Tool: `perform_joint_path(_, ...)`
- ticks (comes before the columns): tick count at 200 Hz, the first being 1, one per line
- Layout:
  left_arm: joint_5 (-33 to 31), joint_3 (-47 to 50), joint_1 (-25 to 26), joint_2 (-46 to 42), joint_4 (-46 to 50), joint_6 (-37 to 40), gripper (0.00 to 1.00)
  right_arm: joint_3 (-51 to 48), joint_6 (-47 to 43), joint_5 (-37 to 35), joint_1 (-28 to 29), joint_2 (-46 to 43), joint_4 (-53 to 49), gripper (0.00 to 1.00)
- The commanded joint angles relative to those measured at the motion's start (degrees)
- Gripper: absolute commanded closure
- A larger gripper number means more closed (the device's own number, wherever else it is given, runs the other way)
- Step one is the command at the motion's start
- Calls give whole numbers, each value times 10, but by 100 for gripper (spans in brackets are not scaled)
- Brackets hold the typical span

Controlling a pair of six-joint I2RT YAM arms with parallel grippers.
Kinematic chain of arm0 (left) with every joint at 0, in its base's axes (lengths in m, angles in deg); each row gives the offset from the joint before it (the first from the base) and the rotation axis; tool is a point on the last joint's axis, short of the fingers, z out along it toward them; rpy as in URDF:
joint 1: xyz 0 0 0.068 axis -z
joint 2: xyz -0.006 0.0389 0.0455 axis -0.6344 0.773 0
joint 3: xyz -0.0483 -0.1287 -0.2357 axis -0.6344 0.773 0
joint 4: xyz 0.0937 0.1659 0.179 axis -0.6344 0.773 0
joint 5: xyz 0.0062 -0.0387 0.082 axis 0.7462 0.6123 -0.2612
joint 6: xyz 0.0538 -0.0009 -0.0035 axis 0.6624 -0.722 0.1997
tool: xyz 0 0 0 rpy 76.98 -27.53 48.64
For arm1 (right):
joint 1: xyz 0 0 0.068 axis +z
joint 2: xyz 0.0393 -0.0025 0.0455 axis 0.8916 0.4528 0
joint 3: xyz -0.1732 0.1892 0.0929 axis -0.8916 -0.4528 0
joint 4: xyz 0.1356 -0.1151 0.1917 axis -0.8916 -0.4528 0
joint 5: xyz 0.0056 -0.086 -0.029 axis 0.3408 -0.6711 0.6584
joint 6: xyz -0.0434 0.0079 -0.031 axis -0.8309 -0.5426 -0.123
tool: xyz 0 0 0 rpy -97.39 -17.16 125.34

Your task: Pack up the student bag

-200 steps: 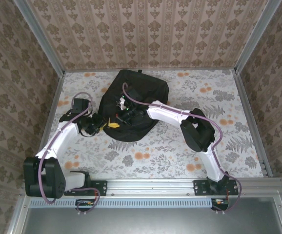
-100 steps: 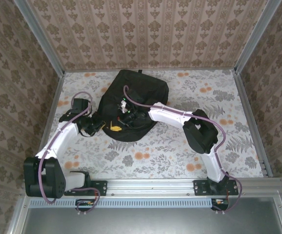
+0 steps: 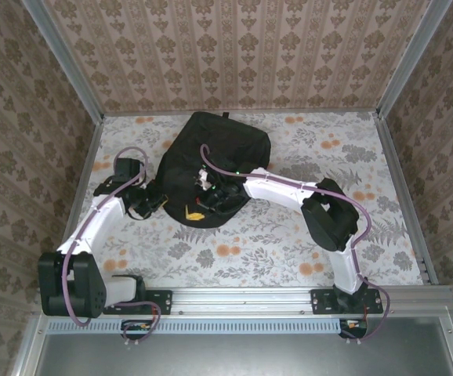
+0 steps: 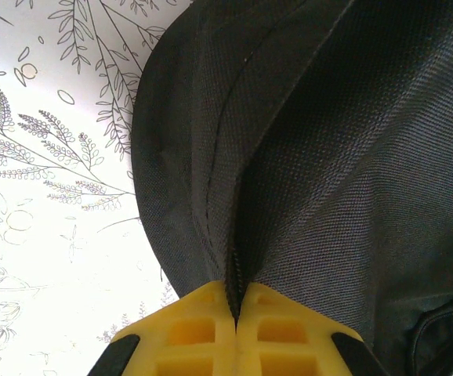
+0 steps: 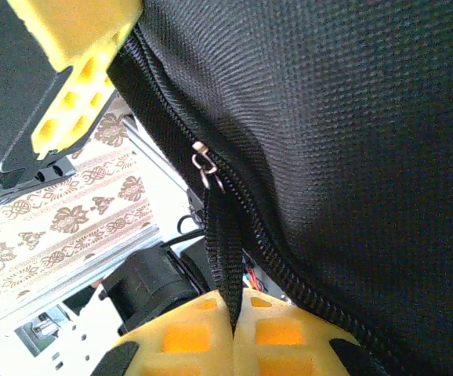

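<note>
The student bag (image 3: 220, 153), a large black backpack, lies on the floral table at the middle back. My left gripper (image 3: 158, 202) is at its near-left edge, shut on a fold of the black fabric along a seam (image 4: 234, 301). My right gripper (image 3: 198, 210) is at the bag's near edge, shut on the black webbing zipper pull (image 5: 228, 258). The strap runs up to a small metal slider (image 5: 205, 166) on the zipper track (image 5: 289, 266). One yellow finger of my left gripper (image 5: 74, 47) shows at the top left of the right wrist view.
The floral tabletop (image 3: 328, 157) stretches to the right of the bag and in front of it. Patterned walls close in the back and sides. The metal rail (image 3: 250, 298) with both arm bases runs along the near edge.
My right gripper has moved towards the near edge along the bag's rim, drawing the zipper pull with it. The left gripper has closed on the fabric in place.
</note>
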Motion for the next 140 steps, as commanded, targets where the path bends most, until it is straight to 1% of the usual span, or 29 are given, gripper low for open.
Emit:
perform_joint_path(1,-42,-10,-16,0,25,21,100,-15,-20,3,-12,-31,-32,100)
perform_joint_path(71,-66,-24,-23,-13,38,37,100,-33,-54,-4,-33,-51,-57,100)
perform_joint_path(104,-78,-41,-24,-9,49,48,100,-44,-51,1,-35,-59,-45,100)
perform_joint_path(129,-98,-65,-25,4,58,49,100,-36,-49,2,-35,-52,-42,100)
perform_joint_path(140,-118,-78,-24,8,63,56,100,-29,-50,3,-37,-48,-44,100)
